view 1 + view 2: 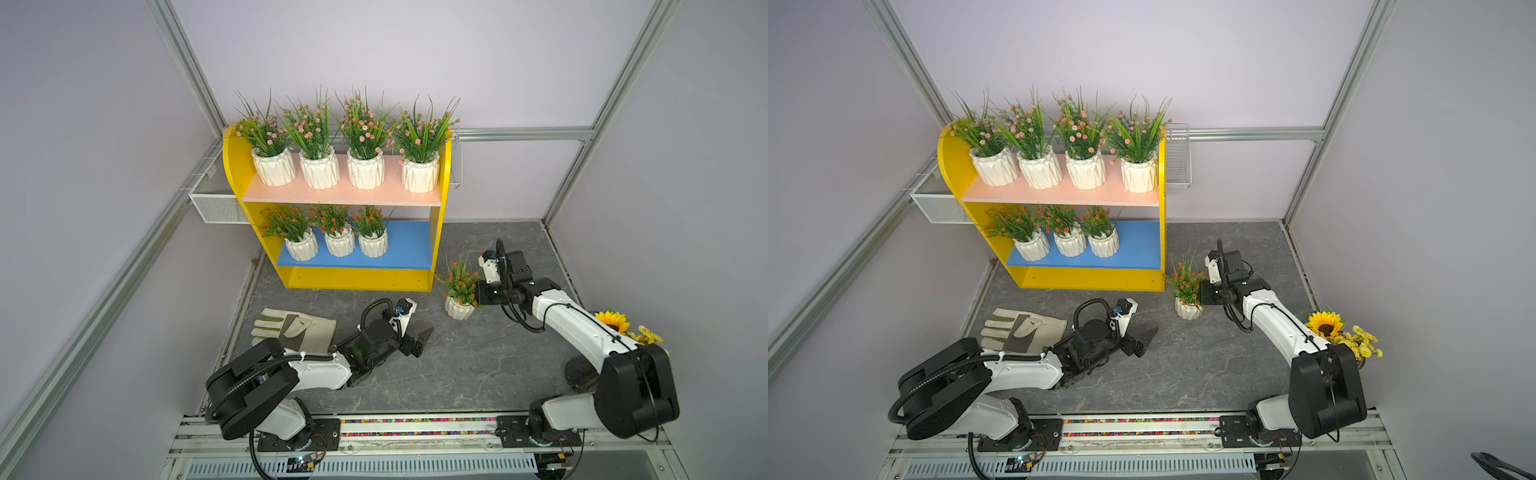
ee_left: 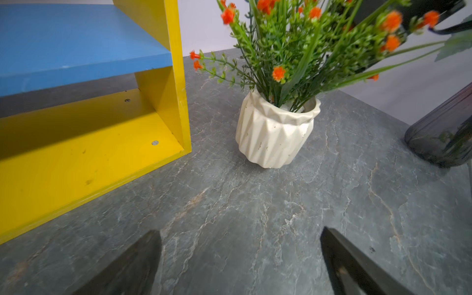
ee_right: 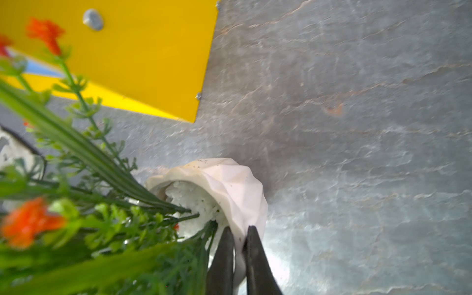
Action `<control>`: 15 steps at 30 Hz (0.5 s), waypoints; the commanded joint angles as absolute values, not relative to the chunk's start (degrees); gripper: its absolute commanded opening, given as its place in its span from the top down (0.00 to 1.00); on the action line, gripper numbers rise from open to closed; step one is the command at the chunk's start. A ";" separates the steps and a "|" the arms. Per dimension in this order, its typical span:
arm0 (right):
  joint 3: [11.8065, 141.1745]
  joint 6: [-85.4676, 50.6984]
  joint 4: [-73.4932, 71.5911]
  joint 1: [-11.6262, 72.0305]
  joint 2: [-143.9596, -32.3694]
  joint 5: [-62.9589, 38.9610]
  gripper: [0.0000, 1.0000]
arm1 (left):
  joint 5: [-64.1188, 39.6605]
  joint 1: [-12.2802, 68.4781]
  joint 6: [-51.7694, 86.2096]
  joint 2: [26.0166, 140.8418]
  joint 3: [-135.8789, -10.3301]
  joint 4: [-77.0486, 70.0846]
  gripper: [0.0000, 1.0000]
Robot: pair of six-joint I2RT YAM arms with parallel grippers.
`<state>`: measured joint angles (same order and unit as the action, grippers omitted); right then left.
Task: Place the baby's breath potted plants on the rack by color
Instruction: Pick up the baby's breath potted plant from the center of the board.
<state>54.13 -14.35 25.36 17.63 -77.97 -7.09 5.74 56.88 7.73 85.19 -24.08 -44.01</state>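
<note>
Your right gripper (image 3: pixel 238 229) pinches the rim of the last orange-red pot (image 3: pixel 229 184), on the table (image 1: pixel 478 365) just beside the rack (image 1: pixel 357 279), while the left gripper (image 1: pixel 422 343) rests spread wide; next, I think, you should lift the pot carefully onto the blue lower board (image 1: pixel 409 245).

Rack (image 1: pixel 361 280) glossy painted wood; pot (image 2: pixel 274 135) matt, pitted

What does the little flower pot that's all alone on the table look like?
The lone pot is small, white, zigzag-ribbed and slightly speckled, seemingly ceramic. Green fake sprigs with tiny orange-red blossoms rise from white filler inside. It sits on the grey table beside the yellow side panel of the rack, apart from it. The right gripper pinches its rim.
</note>
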 commanded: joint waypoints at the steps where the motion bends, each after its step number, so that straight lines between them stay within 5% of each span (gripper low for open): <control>1: 52.27 -16.68 23.61 19.32 -73.11 -8.17 0.90 | 6.93 57.04 7.77 87.13 -24.00 -49.70 0.00; 15: 49.39 -19.85 21.55 25.84 -70.21 -7.55 0.90 | 7.46 61.38 4.24 91.59 -27.94 -49.13 0.00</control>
